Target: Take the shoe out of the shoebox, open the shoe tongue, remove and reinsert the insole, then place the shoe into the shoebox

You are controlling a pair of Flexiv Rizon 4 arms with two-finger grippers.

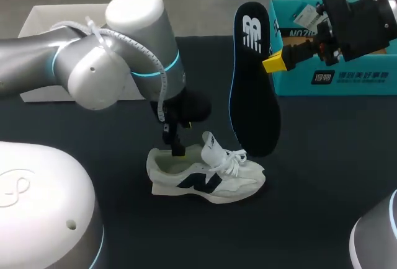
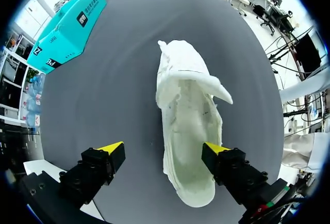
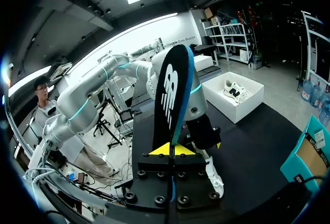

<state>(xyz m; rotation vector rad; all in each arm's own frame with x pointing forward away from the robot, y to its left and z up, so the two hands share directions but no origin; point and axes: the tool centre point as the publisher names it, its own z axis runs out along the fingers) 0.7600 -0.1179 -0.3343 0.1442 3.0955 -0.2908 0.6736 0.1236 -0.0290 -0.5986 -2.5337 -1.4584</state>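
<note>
Insole (image 1: 254, 77) hangs clamped in your right gripper (image 3: 170, 150), held clear of the shoe (image 2: 188, 131), whose heel sits between the spread fingers of your left gripper (image 2: 162, 153), one finger at its collar, likely about to grip it for reinsertion.

Black table (image 1: 322, 176): shoe (image 1: 205, 179), shoebox (image 1: 347, 77), white box (image 1: 37, 24)

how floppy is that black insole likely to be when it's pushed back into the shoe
Probably semi-stiff: the thin black insole holds its long shape without drooping, though the right gripper pinches it at one edge only. Likely light, being so thin. It may flex somewhat going into the white sneaker.
</note>
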